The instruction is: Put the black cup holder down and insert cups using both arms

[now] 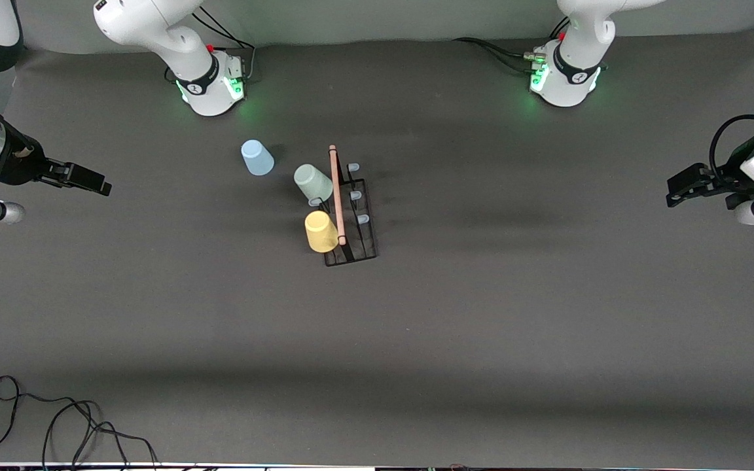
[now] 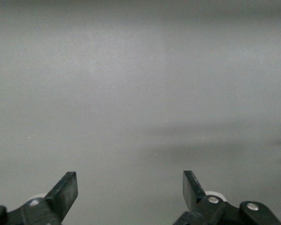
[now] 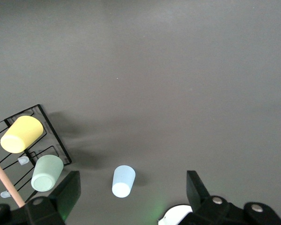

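I see the right claw (image 1: 103,186) gaping wide and empty over the table (image 1: 547,314) at the right arm's end. The light blue cup (image 1: 257,157) stands apart on the table beside the black cup holder (image 1: 351,226), whose pegs carry the pale green cup (image 1: 312,182) and yellow cup (image 1: 321,231). The left claw (image 1: 673,196) hangs wide, empty, over its own end.
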Available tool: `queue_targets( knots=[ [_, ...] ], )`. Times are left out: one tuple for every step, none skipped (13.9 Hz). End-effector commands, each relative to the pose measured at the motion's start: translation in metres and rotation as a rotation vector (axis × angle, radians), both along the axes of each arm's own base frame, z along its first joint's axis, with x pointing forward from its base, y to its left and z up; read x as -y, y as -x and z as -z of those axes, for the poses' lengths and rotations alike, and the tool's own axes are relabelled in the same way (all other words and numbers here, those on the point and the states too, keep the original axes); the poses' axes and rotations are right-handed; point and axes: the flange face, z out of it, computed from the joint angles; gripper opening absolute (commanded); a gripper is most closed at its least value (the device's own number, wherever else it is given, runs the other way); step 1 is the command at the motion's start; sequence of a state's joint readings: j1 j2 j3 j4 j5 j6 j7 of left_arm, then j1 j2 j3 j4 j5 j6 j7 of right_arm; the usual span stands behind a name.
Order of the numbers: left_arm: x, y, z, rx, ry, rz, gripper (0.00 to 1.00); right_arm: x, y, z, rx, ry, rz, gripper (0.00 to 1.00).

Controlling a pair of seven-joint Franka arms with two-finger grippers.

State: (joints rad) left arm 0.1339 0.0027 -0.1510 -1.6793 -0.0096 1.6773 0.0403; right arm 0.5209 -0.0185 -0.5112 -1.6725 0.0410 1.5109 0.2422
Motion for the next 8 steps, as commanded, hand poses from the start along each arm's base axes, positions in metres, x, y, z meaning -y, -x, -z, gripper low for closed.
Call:
queue_targets(
  knots=[
    [-0.004, 0.004, -0.010, 0.011, -0.009, 0.000, 1.00, 0.011, 0.000, -0.005, -0.001, 0.019, -0.080, 1.00],
    [-0.009, 0.004, -0.010, 0.011, -0.006, -0.009, 1.00, 0.018, 0.001, -0.007, 0.003, 0.022, -0.123, 1.00],
    [-0.009, 0.004, -0.010, 0.011, -0.003, -0.009, 1.00, 0.026, 0.001, -0.008, 0.006, 0.027, -0.130, 1.00],
    [-0.009, 0.005, -0.009, 0.008, -0.002, -0.008, 1.00, 0.026, 0.000, -0.009, 0.014, 0.029, -0.130, 1.00],
    [-0.009, 0.005, -0.009, 0.008, 0.000, -0.008, 1.00, 0.019, 0.000, -0.011, 0.022, 0.032, -0.142, 1.00],
    [-0.009, 0.005, -0.009, 0.008, 0.000, -0.010, 1.00, 0.016, -0.001, -0.011, 0.024, 0.035, -0.138, 1.00],
    [-0.004, 0.004, -0.006, 0.005, 0.000, -0.004, 1.00, 0.015, -0.001, -0.012, 0.026, 0.039, -0.138, 1.00],
    [-0.003, 0.004, -0.005, 0.000, 0.001, -0.002, 1.00, 0.016, -0.001, -0.011, 0.024, 0.038, -0.138, 1.00]
  ],
)
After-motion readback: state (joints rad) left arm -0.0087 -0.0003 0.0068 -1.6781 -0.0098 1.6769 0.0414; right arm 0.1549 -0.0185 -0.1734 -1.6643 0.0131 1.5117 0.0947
